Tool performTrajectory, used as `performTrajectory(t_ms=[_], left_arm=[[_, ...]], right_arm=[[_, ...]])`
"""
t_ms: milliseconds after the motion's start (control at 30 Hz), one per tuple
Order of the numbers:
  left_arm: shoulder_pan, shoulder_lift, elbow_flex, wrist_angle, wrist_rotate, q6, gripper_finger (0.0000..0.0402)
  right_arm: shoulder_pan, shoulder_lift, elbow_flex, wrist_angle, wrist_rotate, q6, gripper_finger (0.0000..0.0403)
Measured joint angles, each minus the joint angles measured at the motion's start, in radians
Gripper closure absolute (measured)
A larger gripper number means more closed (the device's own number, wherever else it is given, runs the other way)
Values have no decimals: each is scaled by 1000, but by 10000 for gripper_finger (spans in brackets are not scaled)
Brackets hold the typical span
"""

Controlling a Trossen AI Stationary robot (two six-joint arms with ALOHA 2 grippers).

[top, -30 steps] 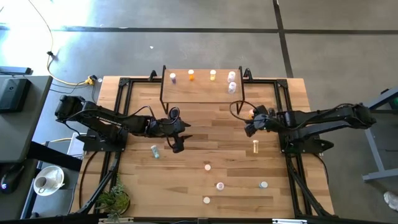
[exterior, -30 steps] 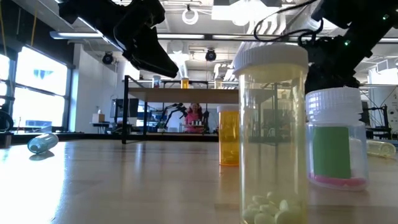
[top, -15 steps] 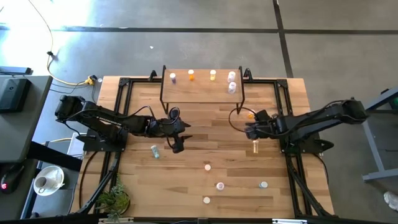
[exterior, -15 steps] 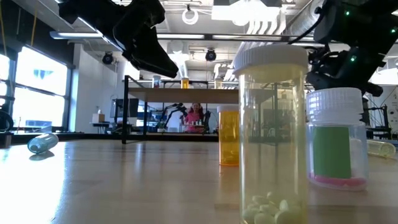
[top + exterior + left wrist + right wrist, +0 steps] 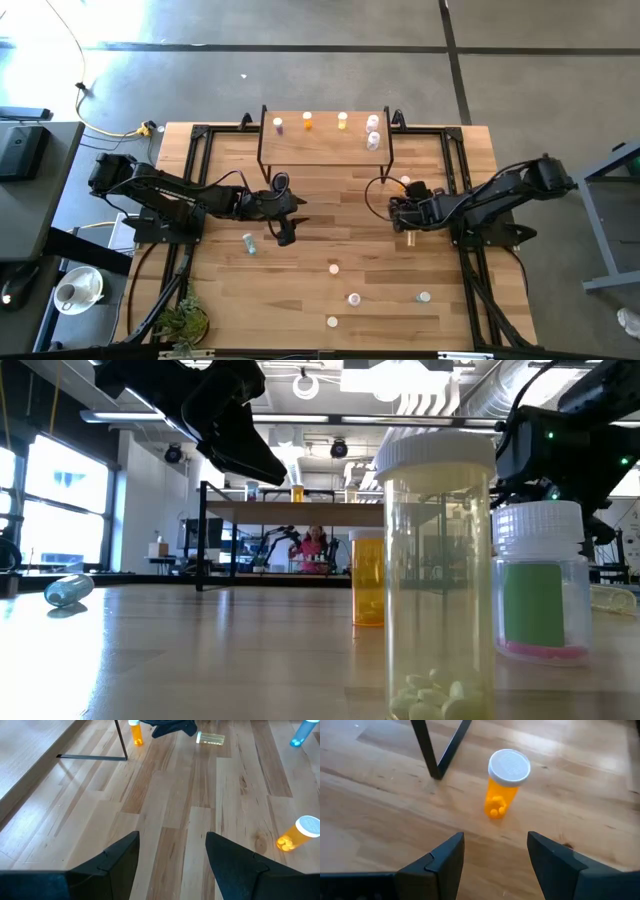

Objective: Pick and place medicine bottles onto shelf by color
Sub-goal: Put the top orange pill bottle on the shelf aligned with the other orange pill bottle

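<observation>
Since an orange bottle (image 5: 503, 787) stands upright just ahead of the right gripper (image 5: 495, 857), whose fingers are spread wide with nothing between them, the step in hand is judged to be the approach to a pick. That bottle is seen on the tabletop just outside the shelf (image 5: 325, 145), beside its front right leg (image 5: 427, 750), with its light cap uppermost. On the shelf top, five bottles are already set in a row along the far edge: a pale one, an orange one (image 5: 307, 121), a yellow one and two whitish ones at the right end. For the next move, the right gripper would need to be brought forward and lowered so that the bottle sits between the fingers, clear of the shelf leg, before closing. A yellow bottle (image 5: 411, 236) lies on its side a little further out from the shelf. Near the shelf's front left corner, the left gripper (image 5: 285, 232) is held above the table, fingers apart and empty, with a bluish bottle (image 5: 248, 243) lying close by.
</observation>
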Motion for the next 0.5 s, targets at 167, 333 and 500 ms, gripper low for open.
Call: performTrajectory(t_ms=[167, 333, 500], left_arm=[[0, 0, 0, 0, 0, 0, 184], [0, 0, 0, 1, 0, 0, 184], [0, 0, 0, 1, 0, 0, 184]], right_arm=[[-1, 40, 0, 8, 46, 0, 194], [-2, 103, 0, 49, 89, 0, 194], [-15, 166, 0, 115, 122, -4, 194]])
